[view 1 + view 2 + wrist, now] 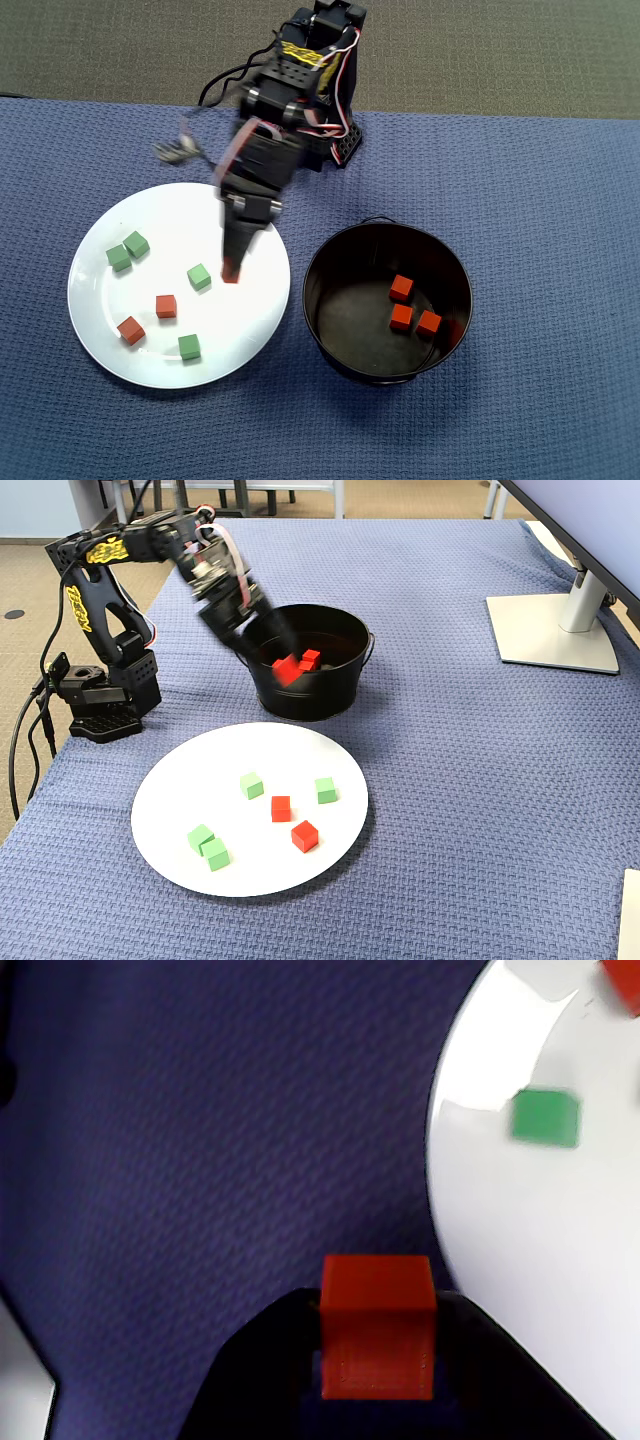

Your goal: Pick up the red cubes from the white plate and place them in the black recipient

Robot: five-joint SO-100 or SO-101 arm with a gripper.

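Note:
My gripper (232, 268) is shut on one red cube (378, 1340), held between the black jaws at the bottom of the wrist view. From overhead it hangs over the right part of the white plate (100, 300), left of the black recipient (320, 330). In the fixed view the gripper (287, 668) is blurred and the held cube shows against the pot's near wall (330, 700). Two red cubes (166, 306) (131, 330) lie on the plate. Three more (401, 288) (401, 318) (428, 323) rest on the pot's bottom.
Several green cubes (199, 277) (119, 258) (189, 347) share the plate. The arm's base (100, 695) stands at the blue cloth's left edge in the fixed view, with cables trailing off. A monitor stand (555, 630) sits far right.

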